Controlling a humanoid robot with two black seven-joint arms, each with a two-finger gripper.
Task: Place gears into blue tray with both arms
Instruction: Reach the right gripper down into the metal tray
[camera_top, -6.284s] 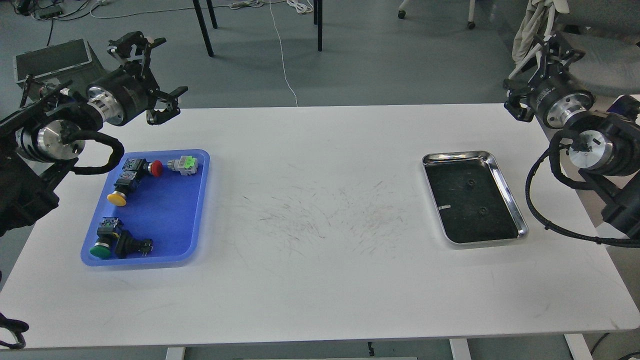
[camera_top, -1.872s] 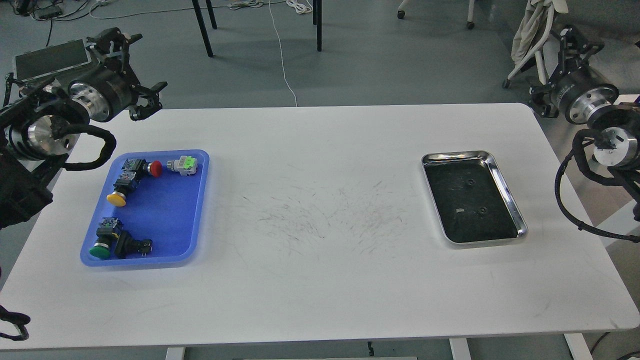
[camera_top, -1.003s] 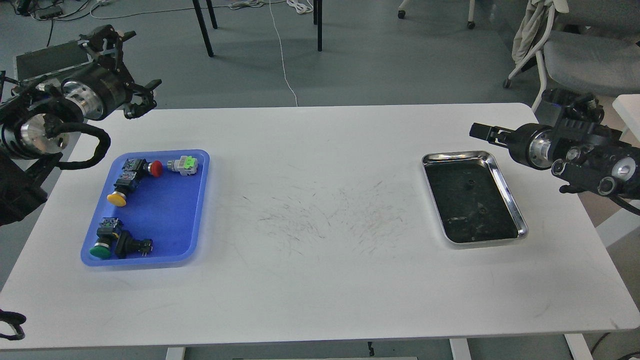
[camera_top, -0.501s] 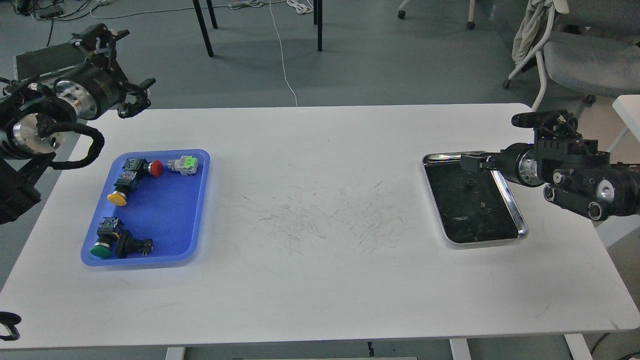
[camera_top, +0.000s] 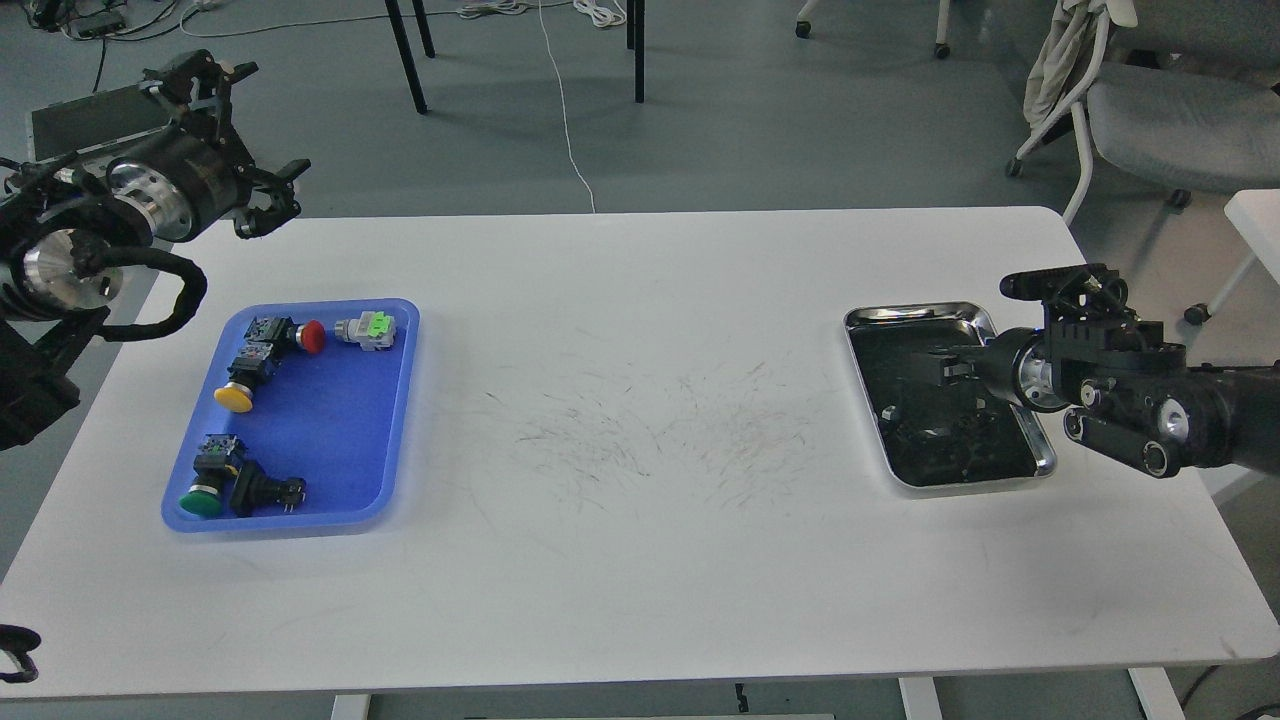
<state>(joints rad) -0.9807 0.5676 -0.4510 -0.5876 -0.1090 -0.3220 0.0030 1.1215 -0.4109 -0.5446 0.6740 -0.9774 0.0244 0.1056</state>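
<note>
The blue tray (camera_top: 330, 420) lies at the table's left and holds several push-button switches (camera_top: 240, 385). I cannot pick out the gears: they are lost against the black lining of the steel tray (camera_top: 905, 313) at the right. My right gripper (camera_top: 940, 368) reaches in from the right and hangs low over that lining. Its dark fingers merge with the lining, so their spacing does not show. My left gripper (camera_top: 245, 135) is raised beyond the table's far left corner, behind the blue tray. It is open and holds nothing.
A scuffed white table (camera_top: 640, 440) fills the view. Beyond the far edge are chair legs (camera_top: 405, 55), cables on the floor and a grey chair (camera_top: 1170, 125) at the right. A dark box (camera_top: 75, 115) sits behind my left arm.
</note>
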